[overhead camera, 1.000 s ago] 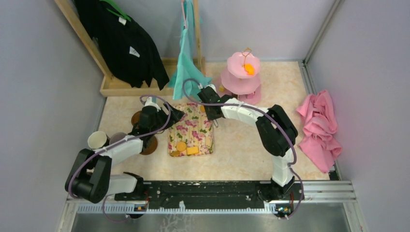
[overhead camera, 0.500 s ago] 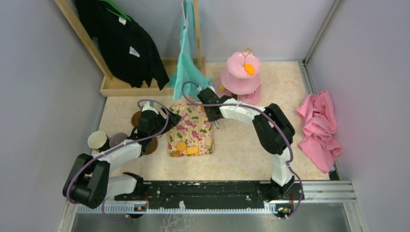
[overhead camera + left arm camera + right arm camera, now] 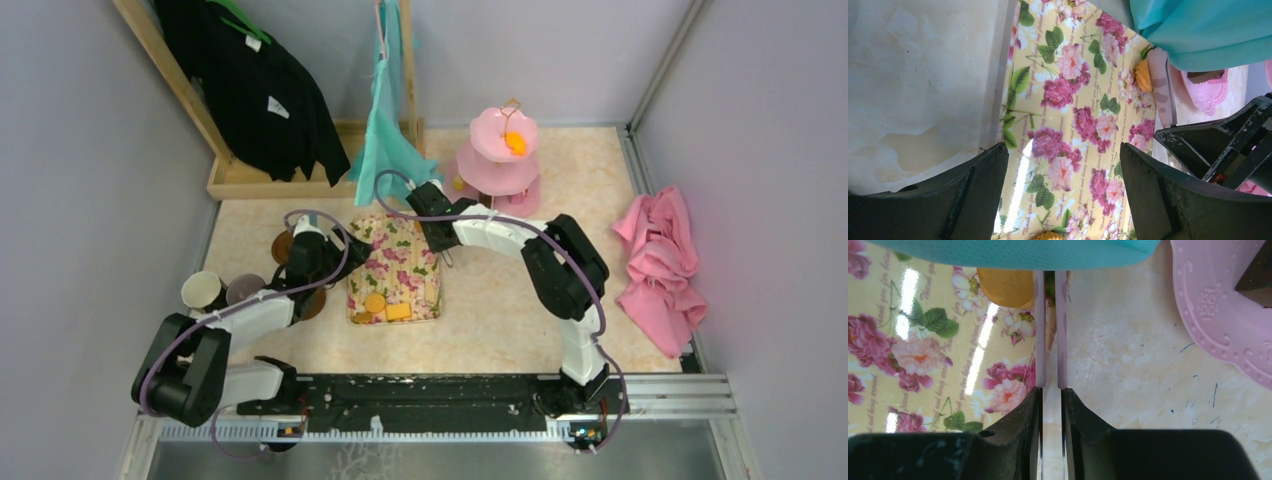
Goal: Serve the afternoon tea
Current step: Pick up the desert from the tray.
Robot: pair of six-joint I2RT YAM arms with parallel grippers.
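The right gripper (image 3: 1050, 390) is pinched almost shut on what look like pale pink tongs (image 3: 1038, 330). Their two thin blades run side by side to an orange snack (image 3: 1005, 287) at the far right corner of the floral tray (image 3: 923, 340). Script among the tray's roses reads "Thank you"; the rest is too small to read. Just right of the blades lies bare table (image 3: 1128, 370), then the bottom tier of the pink three-tier stand (image 3: 1218, 315), which carries a brown snack (image 3: 1255, 275). A teal cloth (image 3: 1013, 250) hangs over the tray's far edge.

The left gripper (image 3: 1063, 150) is spread wide and holds nothing, above the tray's left edge. At the tray's near end sit a round orange biscuit (image 3: 374, 302) and a yellow square (image 3: 398, 311). The stand's top tier holds an orange piece (image 3: 516, 143). Left of the tray, a cream mug (image 3: 201, 290) and a mauve-grey mug (image 3: 243, 289) stand side by side. Two brown saucers (image 3: 285, 245) lie partly under the left arm.
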